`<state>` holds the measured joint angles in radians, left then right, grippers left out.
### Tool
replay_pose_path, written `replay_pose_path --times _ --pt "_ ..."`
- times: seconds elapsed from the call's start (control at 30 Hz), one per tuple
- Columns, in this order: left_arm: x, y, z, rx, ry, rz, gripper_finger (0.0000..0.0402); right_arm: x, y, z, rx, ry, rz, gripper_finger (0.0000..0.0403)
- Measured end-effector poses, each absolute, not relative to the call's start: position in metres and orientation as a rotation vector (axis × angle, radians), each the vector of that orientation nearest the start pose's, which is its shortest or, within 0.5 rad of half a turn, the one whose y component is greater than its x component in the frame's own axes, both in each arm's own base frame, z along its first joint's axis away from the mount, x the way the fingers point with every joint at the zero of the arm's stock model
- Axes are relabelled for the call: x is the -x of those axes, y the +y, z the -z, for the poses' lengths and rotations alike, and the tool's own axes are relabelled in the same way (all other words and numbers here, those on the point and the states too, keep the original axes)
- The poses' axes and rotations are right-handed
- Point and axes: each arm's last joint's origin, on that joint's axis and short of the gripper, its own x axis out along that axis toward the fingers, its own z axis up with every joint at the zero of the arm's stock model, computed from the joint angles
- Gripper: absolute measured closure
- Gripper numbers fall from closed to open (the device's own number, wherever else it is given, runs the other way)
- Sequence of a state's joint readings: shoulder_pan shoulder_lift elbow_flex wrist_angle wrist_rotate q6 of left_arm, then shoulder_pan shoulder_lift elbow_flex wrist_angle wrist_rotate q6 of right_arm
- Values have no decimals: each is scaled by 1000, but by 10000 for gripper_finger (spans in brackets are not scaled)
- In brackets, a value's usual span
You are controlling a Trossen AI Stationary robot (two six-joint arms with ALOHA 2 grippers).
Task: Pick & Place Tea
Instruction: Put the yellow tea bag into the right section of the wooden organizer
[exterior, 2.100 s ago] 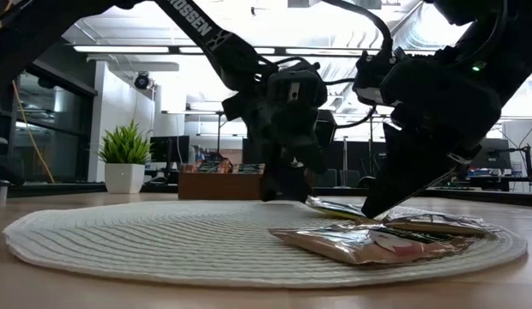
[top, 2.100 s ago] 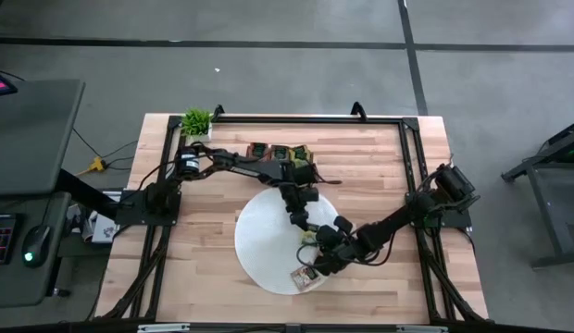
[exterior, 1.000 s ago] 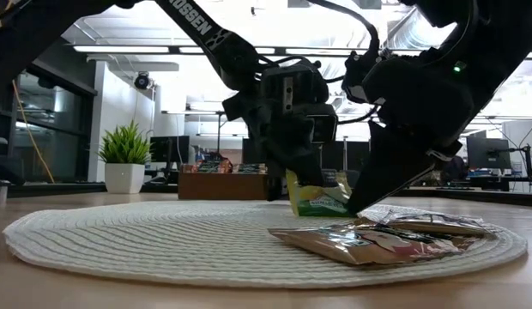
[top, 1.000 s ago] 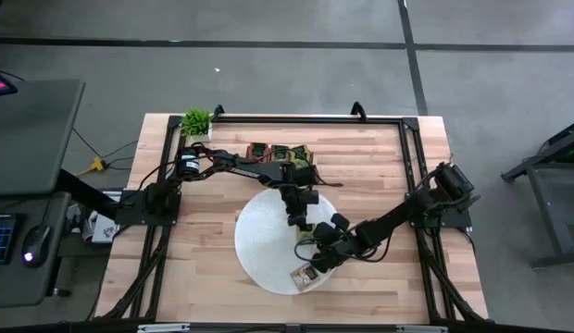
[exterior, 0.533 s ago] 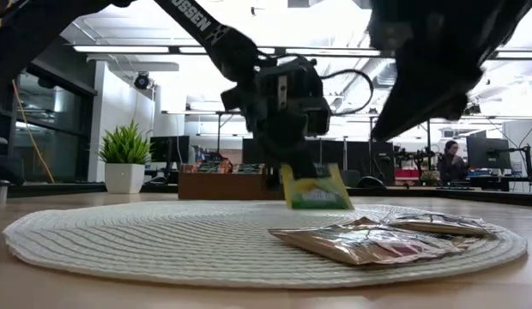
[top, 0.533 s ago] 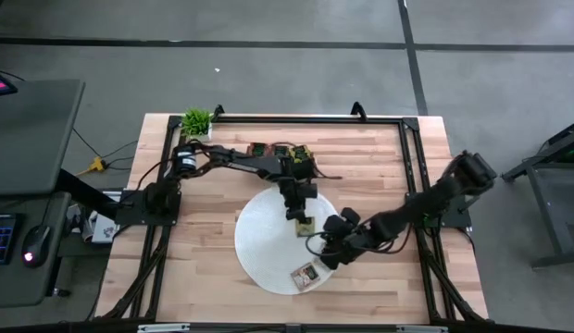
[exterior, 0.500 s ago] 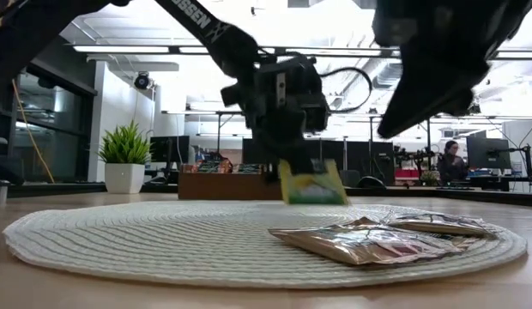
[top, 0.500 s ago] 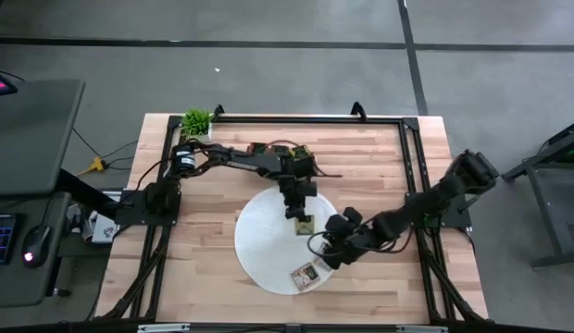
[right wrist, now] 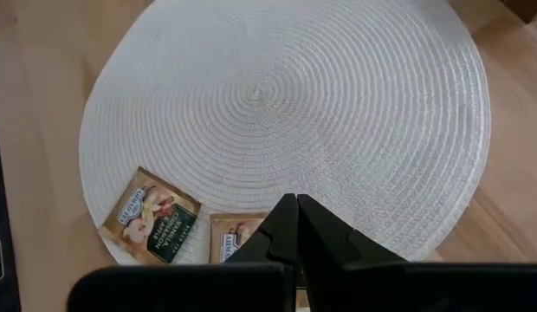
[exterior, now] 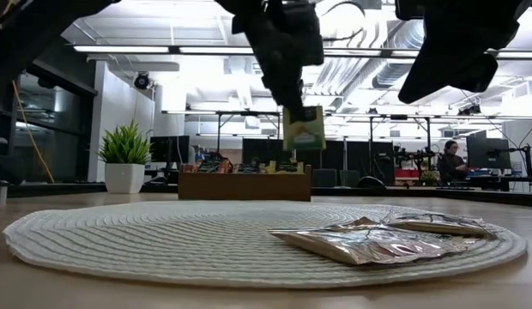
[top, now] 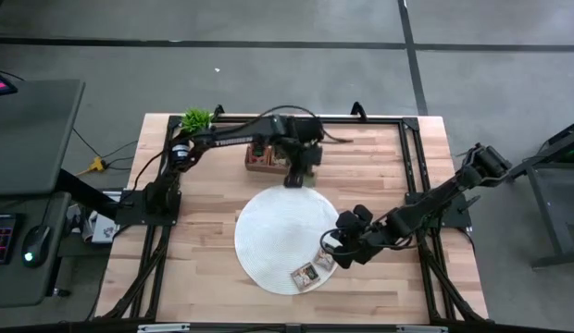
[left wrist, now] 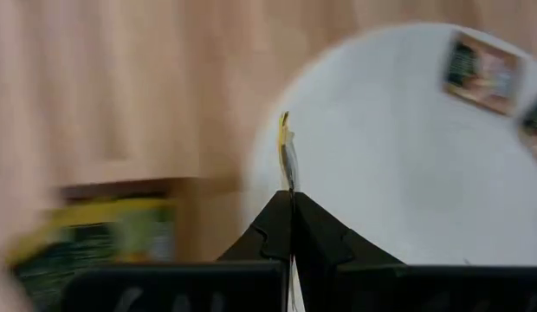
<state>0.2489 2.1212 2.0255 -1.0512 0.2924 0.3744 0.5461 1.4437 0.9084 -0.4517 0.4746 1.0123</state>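
Observation:
A yellow-green tea packet hangs in the air in front of the brown wooden tray, with my left gripper shut on it. In the high view my left gripper is between the tray and the round white mat. Two more tea packets lie flat on the mat's near right part. My right gripper hovers shut above them, holding nothing; in the high view my right gripper is over the mat's right edge. My left gripper pinches the packet's top edge between its two fingers, coming from above and slanting down. In the left wrist view the packet shows edge-on, sticking out past the shut fingertips. It hangs upright below the fingers, clear of mat and tray.
The tray holds several packets in its compartments. A small potted plant stands at the table's far left corner. A black frame runs around the table's edges. Bare wood lies left of the mat.
My left gripper has risen with the yellow-green packet, lifting it clear of the mat. It has gone toward the table's far edge and the tray, turning as it went. My right gripper has risen and drawn back toward the table's right edge, still shut.

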Motion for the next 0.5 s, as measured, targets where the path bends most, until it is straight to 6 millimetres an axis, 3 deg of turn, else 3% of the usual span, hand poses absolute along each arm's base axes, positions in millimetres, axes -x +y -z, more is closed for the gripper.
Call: replay_pose_path --times 0.2,0.5 --pt "-428 133 -294 -108 1071 124 401 -245 133 -213 -468 777 374 403" --pt "-413 171 -290 -122 1114 61 401 -245 133 -213 -455 767 382 403"
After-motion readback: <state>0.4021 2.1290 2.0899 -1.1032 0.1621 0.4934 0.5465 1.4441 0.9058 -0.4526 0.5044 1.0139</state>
